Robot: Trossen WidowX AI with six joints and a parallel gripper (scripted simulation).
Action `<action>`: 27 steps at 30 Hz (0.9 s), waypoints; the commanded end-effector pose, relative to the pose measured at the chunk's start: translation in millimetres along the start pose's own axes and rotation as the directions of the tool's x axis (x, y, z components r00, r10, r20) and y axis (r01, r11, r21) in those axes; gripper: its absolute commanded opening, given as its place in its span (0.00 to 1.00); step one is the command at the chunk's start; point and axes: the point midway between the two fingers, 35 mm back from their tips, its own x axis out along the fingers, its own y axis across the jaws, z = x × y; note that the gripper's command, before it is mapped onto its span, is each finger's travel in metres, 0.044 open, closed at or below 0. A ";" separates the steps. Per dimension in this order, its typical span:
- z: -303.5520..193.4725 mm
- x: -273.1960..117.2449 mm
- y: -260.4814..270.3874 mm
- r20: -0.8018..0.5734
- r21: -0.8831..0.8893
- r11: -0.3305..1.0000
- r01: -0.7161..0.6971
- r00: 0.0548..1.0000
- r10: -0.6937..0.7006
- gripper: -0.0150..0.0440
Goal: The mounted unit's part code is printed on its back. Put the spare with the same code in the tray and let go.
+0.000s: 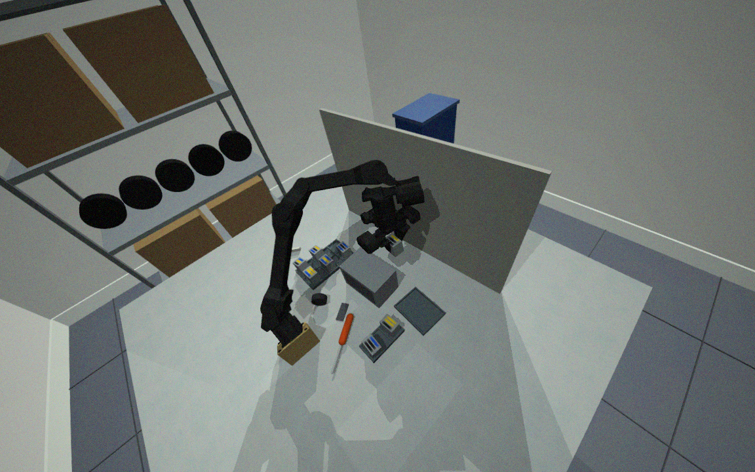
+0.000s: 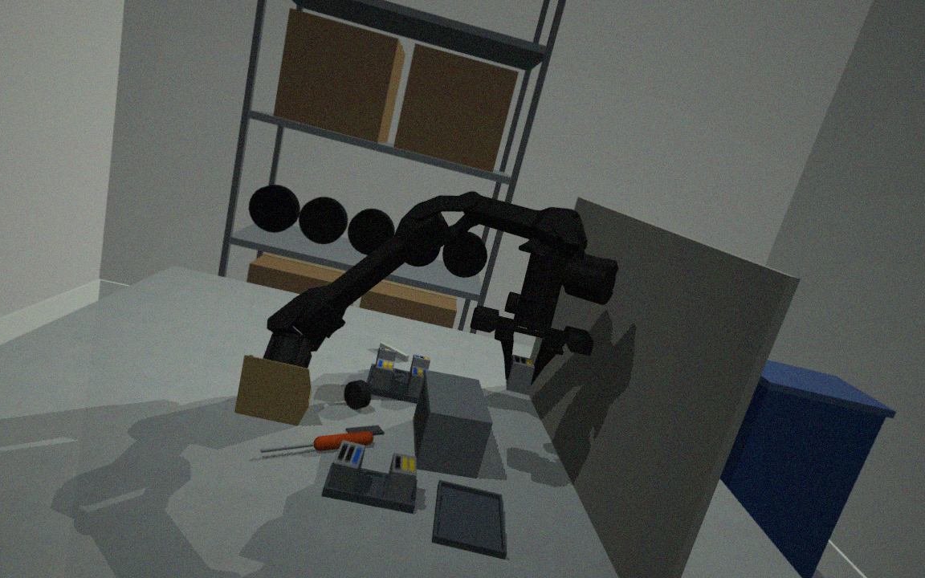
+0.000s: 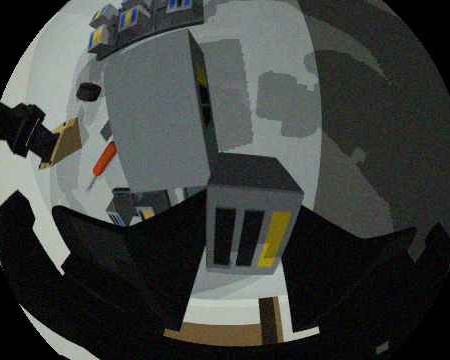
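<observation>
Though tight in the grip of the tool (image 1: 393, 239) (image 2: 521, 368) (image 3: 244, 255), a boxy grey spare (image 1: 394, 244) (image 2: 520, 374) (image 3: 254, 225) (two black bars, one yellow).

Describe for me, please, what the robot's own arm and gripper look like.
The arm is matte black throughout, with slim angular links and bulkier rounded joints. The gripper is black too: two broad fingers tapering toward their tips, with stubby, block-like parts at the sides. I can make out no cable, sleeve or marking on either.

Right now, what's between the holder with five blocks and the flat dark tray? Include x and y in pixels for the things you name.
A big gray box (image 1: 371, 273) (image 2: 453, 425) (image 3: 157, 115). You can see that in the top view.
</observation>
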 end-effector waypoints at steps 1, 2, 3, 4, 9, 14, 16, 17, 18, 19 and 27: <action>-27.6 0.4 2.6 0.003 -0.005 1.000 -0.006 1.000 0.006 0.25; -34.7 1.2 3.5 0.006 -0.006 1.000 -0.007 1.000 0.007 0.25; -41.7 2.0 4.5 0.009 -0.008 1.000 -0.009 1.000 0.009 0.25; -48.7 2.9 5.6 0.012 -0.009 1.000 -0.010 1.000 0.011 0.25; -80.7 8.5 11.1 0.027 -0.029 0.999 -0.019 0.999 0.019 0.25; -112.0 15.4 19.2 0.045 -0.051 0.998 -0.025 0.999 0.027 0.25; -124.2 18.5 23.1 0.053 -0.060 0.998 -0.027 0.998 0.030 0.25; -130.3 20.2 25.3 0.057 -0.064 0.998 -0.027 0.998 0.031 0.25; -135.2 21.6 27.1 0.061 -0.068 0.997 -0.028 0.998 0.032 0.25; -138.1 22.4 28.2 0.063 -0.070 0.997 -0.028 0.997 0.033 0.25; -139.0 25.1 27.8 0.064 -0.071 0.997 -0.028 0.997 0.033 0.25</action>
